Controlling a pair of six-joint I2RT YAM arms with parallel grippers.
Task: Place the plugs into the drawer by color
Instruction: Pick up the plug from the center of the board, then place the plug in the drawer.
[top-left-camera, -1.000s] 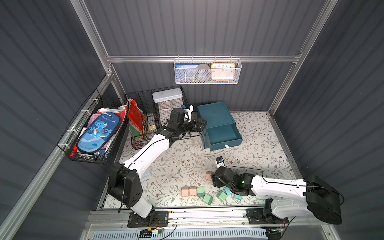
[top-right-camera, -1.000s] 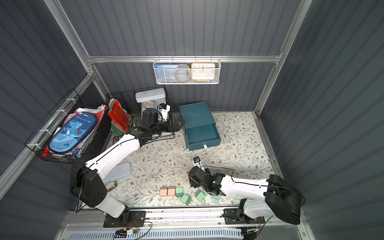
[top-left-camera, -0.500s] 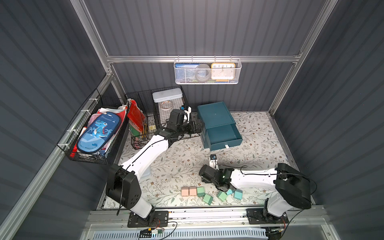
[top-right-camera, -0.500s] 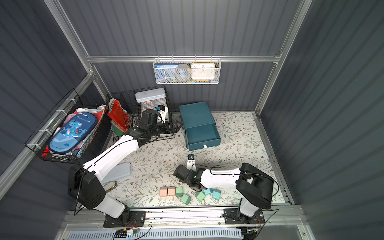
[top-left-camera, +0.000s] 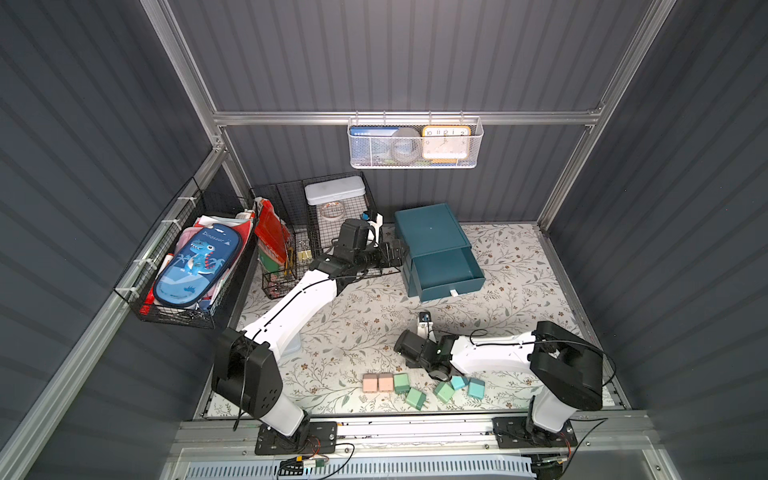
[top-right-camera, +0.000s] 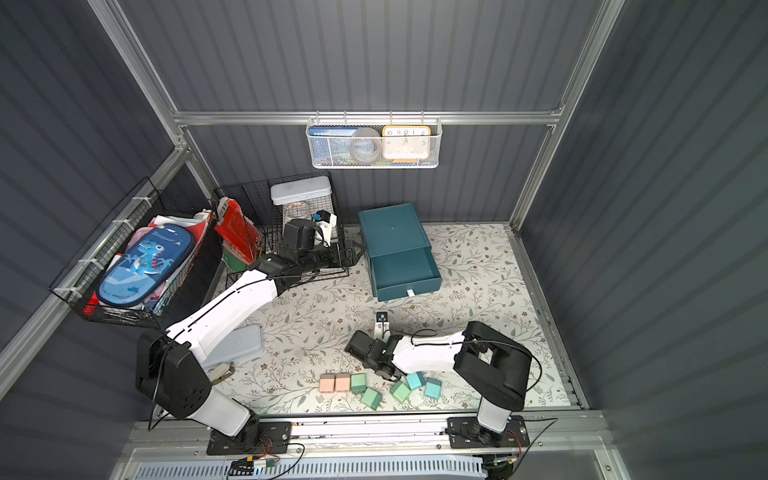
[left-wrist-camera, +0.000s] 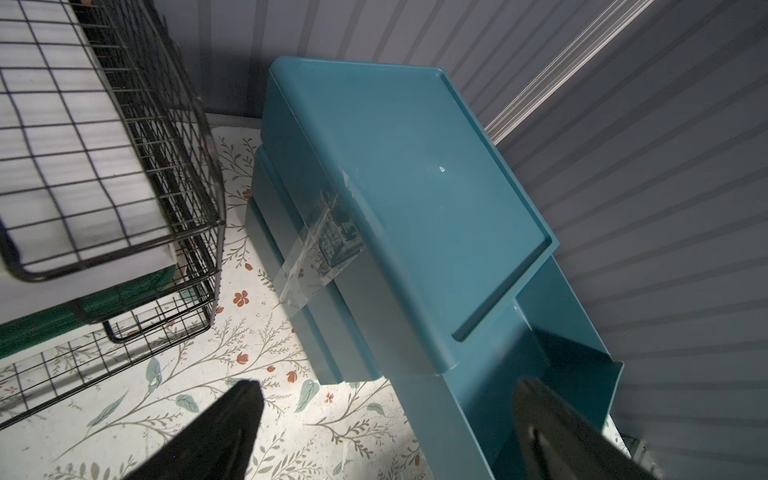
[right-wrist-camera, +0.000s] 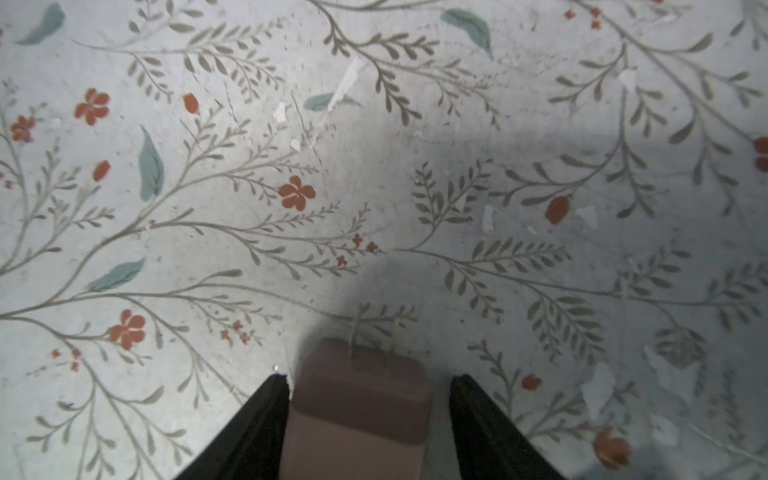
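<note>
The dark teal drawer cabinet (top-left-camera: 432, 232) (top-right-camera: 392, 230) stands at the back, with one drawer (top-left-camera: 446, 268) (left-wrist-camera: 552, 332) pulled out. My left gripper (top-left-camera: 397, 253) (left-wrist-camera: 386, 399) is open beside the cabinet's left side, one finger over the pulled-out drawer. Near the front edge lie two pink plugs (top-left-camera: 377, 382), three mint green plugs (top-left-camera: 416, 398) and two teal-blue plugs (top-left-camera: 476, 387). My right gripper (top-left-camera: 405, 349) (right-wrist-camera: 368, 399) is low over the mat, open. A pink plug (right-wrist-camera: 359, 407) sits prongs forward between its jaws, against one finger with a small gap at the other. In both top views the gripper hides that plug.
Black wire baskets (top-left-camera: 332, 232) (left-wrist-camera: 104, 166) stand just left of the cabinet, close to my left gripper. A basket with a dinosaur pencil case (top-left-camera: 195, 266) hangs on the left wall. A white mesh basket (top-left-camera: 415, 143) hangs on the back wall. A flat grey-blue lid (top-right-camera: 237, 345) lies under my left arm.
My right gripper has slid left over the lone pink plug and its jaws have narrowed round it; the right arm has folded back. The left gripper has hardly moved.
</note>
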